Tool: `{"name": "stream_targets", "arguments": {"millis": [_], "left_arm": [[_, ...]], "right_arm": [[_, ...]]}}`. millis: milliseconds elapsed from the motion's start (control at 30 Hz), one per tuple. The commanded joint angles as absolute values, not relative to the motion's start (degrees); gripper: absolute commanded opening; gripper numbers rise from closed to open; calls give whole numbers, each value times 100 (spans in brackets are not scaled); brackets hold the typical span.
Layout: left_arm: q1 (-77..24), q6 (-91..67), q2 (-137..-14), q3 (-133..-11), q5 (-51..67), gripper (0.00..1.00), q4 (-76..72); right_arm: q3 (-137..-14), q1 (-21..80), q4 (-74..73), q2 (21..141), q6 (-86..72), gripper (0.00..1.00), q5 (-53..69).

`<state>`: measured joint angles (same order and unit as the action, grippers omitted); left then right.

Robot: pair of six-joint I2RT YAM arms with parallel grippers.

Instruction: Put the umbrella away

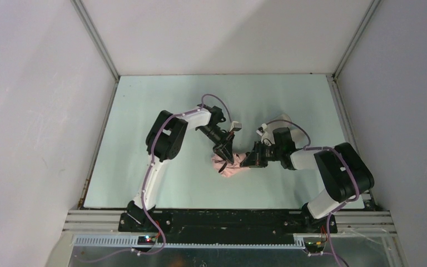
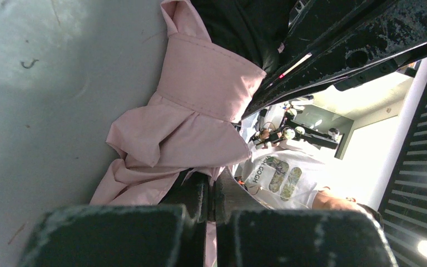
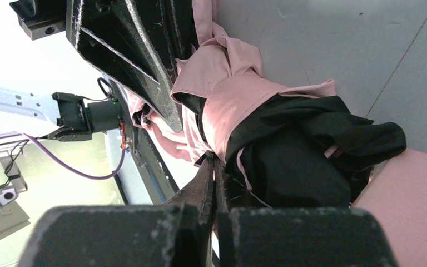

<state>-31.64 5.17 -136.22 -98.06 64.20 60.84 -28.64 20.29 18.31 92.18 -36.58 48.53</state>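
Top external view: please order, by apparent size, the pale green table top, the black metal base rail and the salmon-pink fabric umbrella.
Largest: pale green table top.
Then: black metal base rail.
Smallest: salmon-pink fabric umbrella, though partly hidden.

Counter (image 1: pixel 144 100): open along the far strip, the far corners, and the near strip between the two bases.
Walls (image 1: pixel 44 111): close the left, far and right edges.
Centre: umbrella (image 1: pixel 229 168) lies bunched on the counter. The left fingers (image 2: pixel 192 194) and right fingers (image 3: pixel 203 186) are both closed into its fabric, crowded just beside each other with no passage between.
Left arm (image 1: pixel 167 136) and right arm (image 1: pixel 333 167): each bars the approach from its own side.
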Motion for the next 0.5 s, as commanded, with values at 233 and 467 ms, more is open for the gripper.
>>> {"name": "stream_targets", "arguments": {"millis": [233,467], "left_arm": [[-2575,1196,-14004,-9990,4569,0,5548],[-2575,1302,-14002,-10001,4586,0,5622]], "right_arm": [[-2395,2322,548,9016,-3380,1,3732],[-2373,2369,396,8965,-3495,19,3409]]}}
